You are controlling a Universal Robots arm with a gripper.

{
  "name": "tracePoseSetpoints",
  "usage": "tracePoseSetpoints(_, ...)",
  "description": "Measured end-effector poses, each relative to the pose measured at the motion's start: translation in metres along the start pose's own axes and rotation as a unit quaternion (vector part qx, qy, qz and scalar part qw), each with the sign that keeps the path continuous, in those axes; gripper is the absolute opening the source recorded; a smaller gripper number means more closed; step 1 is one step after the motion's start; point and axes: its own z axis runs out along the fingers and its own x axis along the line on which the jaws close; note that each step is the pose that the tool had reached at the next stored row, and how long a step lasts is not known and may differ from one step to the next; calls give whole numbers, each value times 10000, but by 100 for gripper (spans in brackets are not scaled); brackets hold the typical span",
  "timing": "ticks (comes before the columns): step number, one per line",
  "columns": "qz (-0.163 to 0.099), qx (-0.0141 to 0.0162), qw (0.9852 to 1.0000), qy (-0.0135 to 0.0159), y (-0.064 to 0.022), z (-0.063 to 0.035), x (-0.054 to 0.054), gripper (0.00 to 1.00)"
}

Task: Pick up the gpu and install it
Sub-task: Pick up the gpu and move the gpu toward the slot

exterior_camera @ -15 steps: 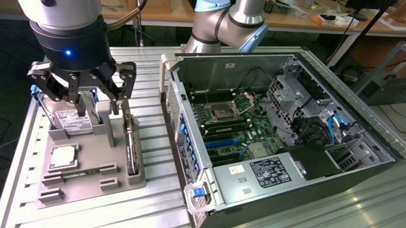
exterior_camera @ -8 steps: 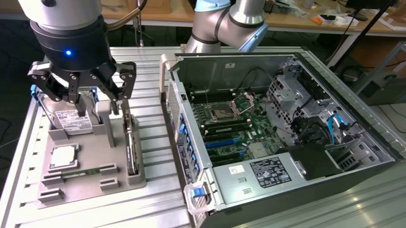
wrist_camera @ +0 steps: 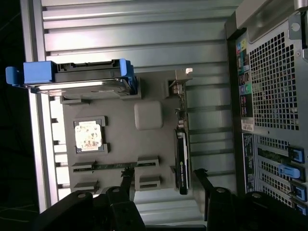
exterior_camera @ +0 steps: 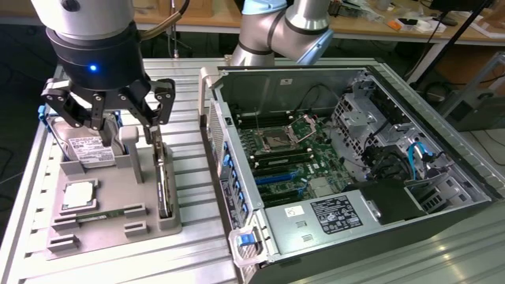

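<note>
Hovering over the tray (exterior_camera: 110, 228), the gripper (exterior_camera: 112, 118) has its fingers (wrist_camera: 127, 175) spread apart and holds nothing. The gpu (exterior_camera: 161, 183) stands edge-on in a slot along the tray's side on the exterior view's right, nearest the case (exterior_camera: 379, 260); in the wrist view it lies between the fingertips, closer to one. A descent from this offset could, I judge, drive a finger onto the card's top edge or clip the grey post just beside it, and an uneven squeeze might tilt so thin a board. The card's faces and lower edge are hidden in the slot, and the board (exterior_camera: 292, 160) slots inside the case are hard to tell apart.
</note>
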Motion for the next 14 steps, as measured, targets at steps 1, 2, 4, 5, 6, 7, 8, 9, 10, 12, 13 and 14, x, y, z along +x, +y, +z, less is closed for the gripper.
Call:
tracePoseSetpoints(1,0,0,10000,0,-6,1,-5,60)
tracePoseSetpoints(2,0,-1,10000,-1,-16,3,-11,60)
tracePoseSetpoints(4,0,-1,10000,-1,-40,5,-20,60)
tracePoseSetpoints(5,0,-1,10000,0,-53,5,-23,60)
tracePoseSetpoints(6,0,-1,10000,-1,-65,5,-26,60)
tracePoseSetpoints(7,0,-1,10000,-1,-77,7,-29,60)
tracePoseSetpoints(8,0,-1,10000,-1,-89,7,-32,60)
tracePoseSetpoints(9,0,-1,10000,-1,-101,7,-35,60)
tracePoseSetpoints(10,0,-1,10000,-1,-114,7,-38,60)
tracePoseSetpoints(12,0,-1,10000,-1,-145,9,-44,60)
tracePoseSetpoints(13,0,-1,10000,-1,-158,9,-47,60)
tracePoseSetpoints(14,0,-1,10000,-1,-167,9,-49,60)
